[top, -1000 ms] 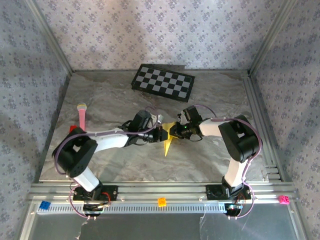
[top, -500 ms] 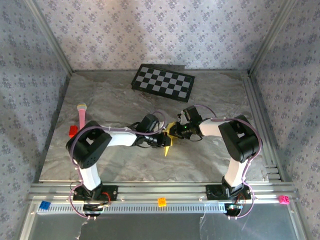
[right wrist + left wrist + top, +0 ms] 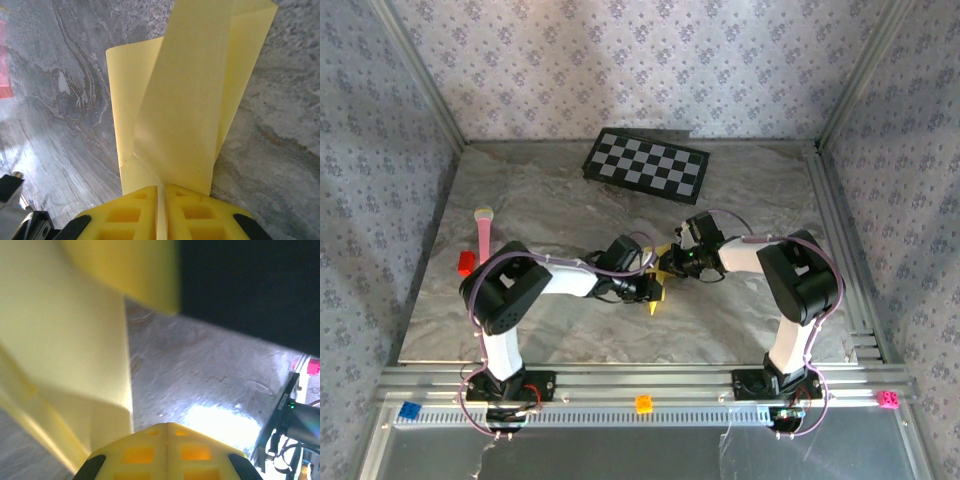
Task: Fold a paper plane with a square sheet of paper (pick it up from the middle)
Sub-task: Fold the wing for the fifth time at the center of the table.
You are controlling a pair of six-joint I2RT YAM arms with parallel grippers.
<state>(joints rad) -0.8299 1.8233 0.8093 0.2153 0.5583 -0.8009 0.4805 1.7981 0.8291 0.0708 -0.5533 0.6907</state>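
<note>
While we crease the yellow paper sheet (image 3: 185,100):
Pinched by right end effector (image 3: 161,192); left end effector (image 3: 167,429) closed; we'd press slowly.

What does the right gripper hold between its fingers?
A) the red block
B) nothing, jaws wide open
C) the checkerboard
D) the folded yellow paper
D: in the right wrist view the right gripper is nearly shut on the folded yellow paper, whose creased end runs between its jaws.
</note>
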